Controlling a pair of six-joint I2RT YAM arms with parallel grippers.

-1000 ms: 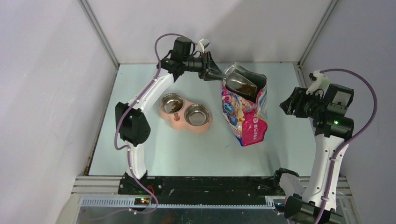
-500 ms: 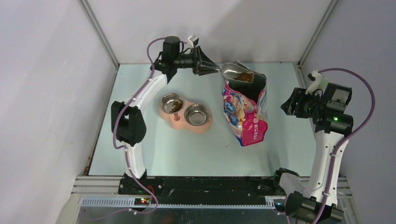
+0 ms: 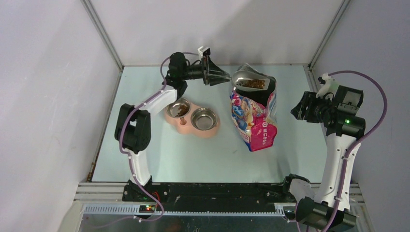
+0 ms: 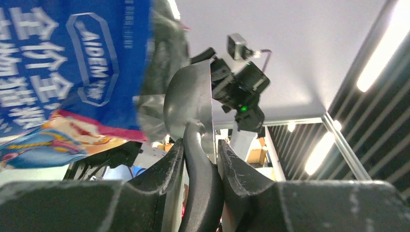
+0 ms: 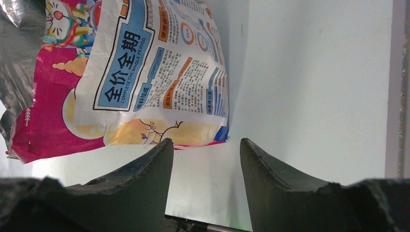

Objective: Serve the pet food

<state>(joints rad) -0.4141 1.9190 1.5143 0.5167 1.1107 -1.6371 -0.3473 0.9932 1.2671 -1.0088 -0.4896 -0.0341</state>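
Observation:
My left gripper is shut on the handle of the grey metal scoop. It holds the scoop roughly level above the open mouth of the blue-pink cat-food bag. Brown kibble lies in the scoop bowl. More kibble sits in the left bowl of the pink double feeder. In the left wrist view the jaws of my left gripper clamp the dark handle, and the scoop shows from beneath beside the bag. My right gripper is open and empty, right of the bag.
The feeder's right bowl holds no kibble. The bag stands upright between the feeder and my right arm. White walls and frame posts close the table at the back and sides.
My left gripper has lifted the scoop out of the bag's mouth and levelled it, with kibble in it. The left wrist has turned. The right arm has barely moved.

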